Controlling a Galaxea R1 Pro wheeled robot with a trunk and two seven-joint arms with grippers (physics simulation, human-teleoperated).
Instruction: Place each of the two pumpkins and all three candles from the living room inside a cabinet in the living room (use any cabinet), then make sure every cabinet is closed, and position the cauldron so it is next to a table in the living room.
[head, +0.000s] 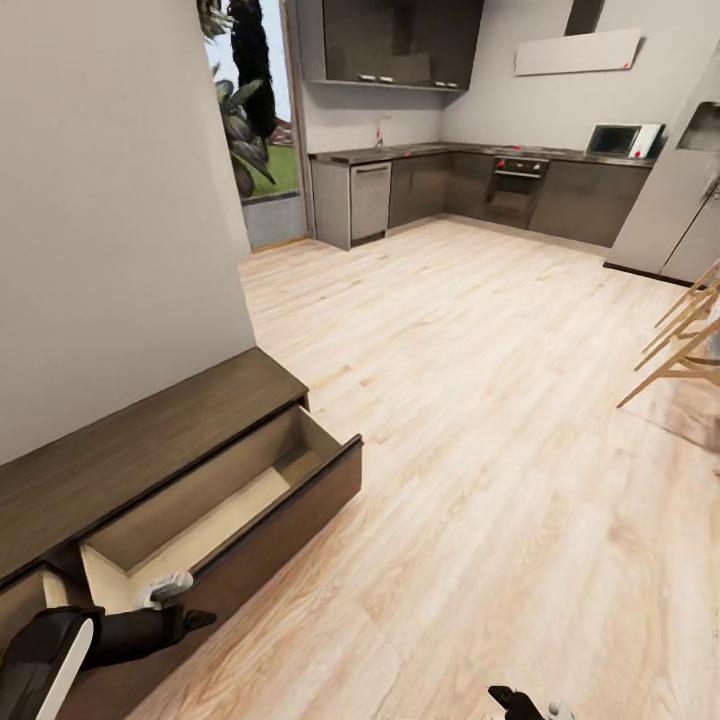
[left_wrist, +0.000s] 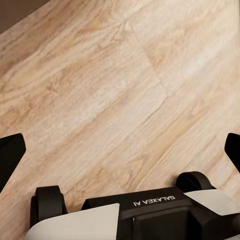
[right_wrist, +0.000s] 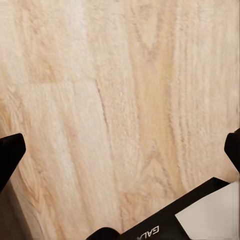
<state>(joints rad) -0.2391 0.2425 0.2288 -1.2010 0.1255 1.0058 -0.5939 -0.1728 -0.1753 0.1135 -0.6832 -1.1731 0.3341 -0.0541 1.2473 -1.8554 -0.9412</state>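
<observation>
The long dark-brown cabinet (head: 150, 445) runs along the left wall in the head view. One of its drawers (head: 215, 515) is pulled out, and its pale inside holds nothing that I can see. My left gripper (head: 195, 618) hangs just in front of that drawer's front panel. In the left wrist view the left gripper (left_wrist: 122, 150) is open over bare wood floor. My right gripper (right_wrist: 122, 150) is open too, with only floor between its fingers; its tip (head: 515, 700) peeks in at the head view's lower edge. The pumpkins, candles and cauldron are out of view.
A grey wall (head: 110, 200) rises behind the cabinet. Light wood floor (head: 470, 400) stretches to the grey kitchen units (head: 460, 185) at the back. A fridge (head: 680, 200) stands at the far right, with wooden chair legs (head: 680, 345) below it. A glass door (head: 255, 130) shows plants outside.
</observation>
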